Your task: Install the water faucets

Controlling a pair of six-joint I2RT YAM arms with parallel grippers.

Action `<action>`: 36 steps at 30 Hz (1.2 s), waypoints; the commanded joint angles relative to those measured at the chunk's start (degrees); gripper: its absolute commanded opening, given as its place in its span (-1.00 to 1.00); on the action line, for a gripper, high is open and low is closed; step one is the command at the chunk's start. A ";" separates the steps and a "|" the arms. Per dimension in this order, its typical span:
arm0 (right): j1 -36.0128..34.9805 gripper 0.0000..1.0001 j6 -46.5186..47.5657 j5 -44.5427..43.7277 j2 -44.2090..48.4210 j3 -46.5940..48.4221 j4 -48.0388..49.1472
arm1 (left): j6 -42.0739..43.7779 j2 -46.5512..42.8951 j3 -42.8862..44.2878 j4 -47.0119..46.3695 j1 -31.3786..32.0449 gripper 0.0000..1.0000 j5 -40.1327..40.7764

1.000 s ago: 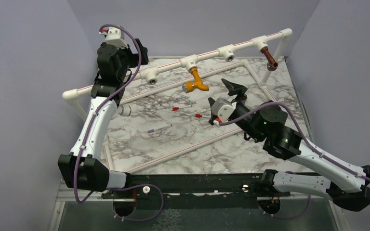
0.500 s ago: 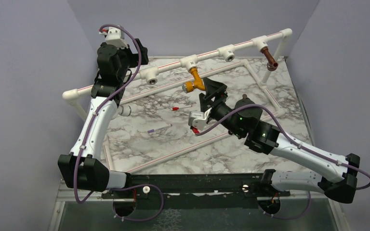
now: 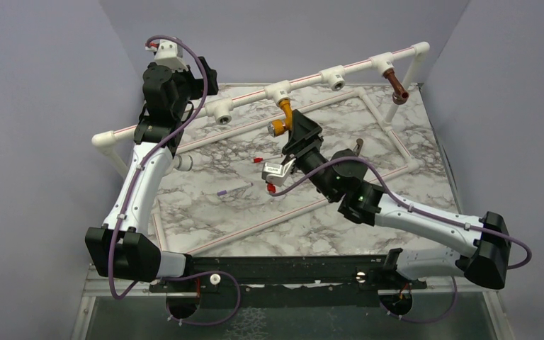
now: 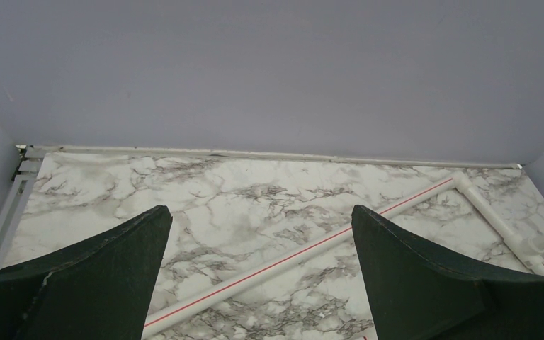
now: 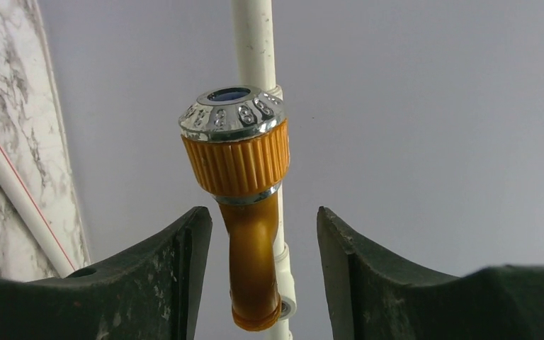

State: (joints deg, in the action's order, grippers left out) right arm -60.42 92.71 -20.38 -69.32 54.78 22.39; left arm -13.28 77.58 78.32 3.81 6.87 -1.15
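The orange faucet (image 5: 237,159) hung from the white pipe rail (image 3: 306,80) toward twelve o'clock. The right gripper (image 5: 258,216) stood wide astride its neck, not gripping. It looked rigid, light and glossy; I'd pinch the smooth neck.

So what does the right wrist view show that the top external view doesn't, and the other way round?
Only right wrist: the blue centre of the silvery cap, and the gaps between the fingers and the orange faucet. Only top external: the brown faucet and the left arm. Both: the orange faucet on the white pipe, inside the open right end effector.
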 commanded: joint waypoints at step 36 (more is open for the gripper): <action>-0.40 -0.99 -86.29 -16.40 -3.89 -3.43 28.43 | -1.22 2.86 -3.84 9.90 -3.35 0.98 -3.86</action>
State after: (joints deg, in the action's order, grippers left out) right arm -60.45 29.91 -30.15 -73.49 52.86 44.07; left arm -14.06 77.84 78.41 3.40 6.07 -2.17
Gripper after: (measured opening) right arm 0.290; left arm 0.989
